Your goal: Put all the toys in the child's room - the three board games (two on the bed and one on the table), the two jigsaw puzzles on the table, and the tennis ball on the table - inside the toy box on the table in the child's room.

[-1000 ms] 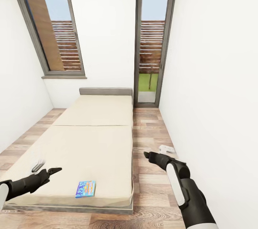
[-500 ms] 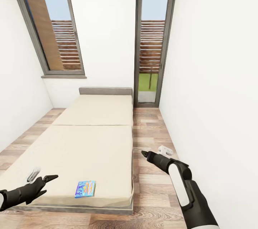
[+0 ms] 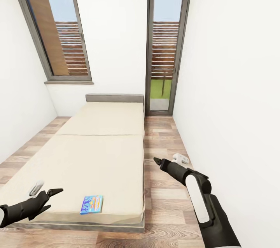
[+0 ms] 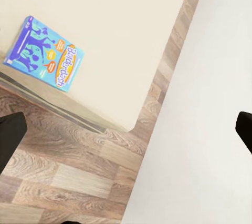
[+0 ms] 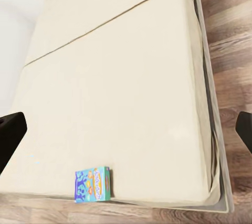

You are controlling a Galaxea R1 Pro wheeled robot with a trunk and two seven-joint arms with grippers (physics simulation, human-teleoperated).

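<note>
In the head view, the left gripper (image 3: 53,192) is held low over the bed's (image 3: 97,154) near left corner, the right gripper (image 3: 156,161) is stretched forward over the floor (image 3: 163,139), and a board game (image 3: 92,204) lies flat near the foot edge. In both wrist views the fingers are seen spread wide (nothing between them), with the game (image 4: 45,52) (image 5: 93,184) on the mattress.
</note>
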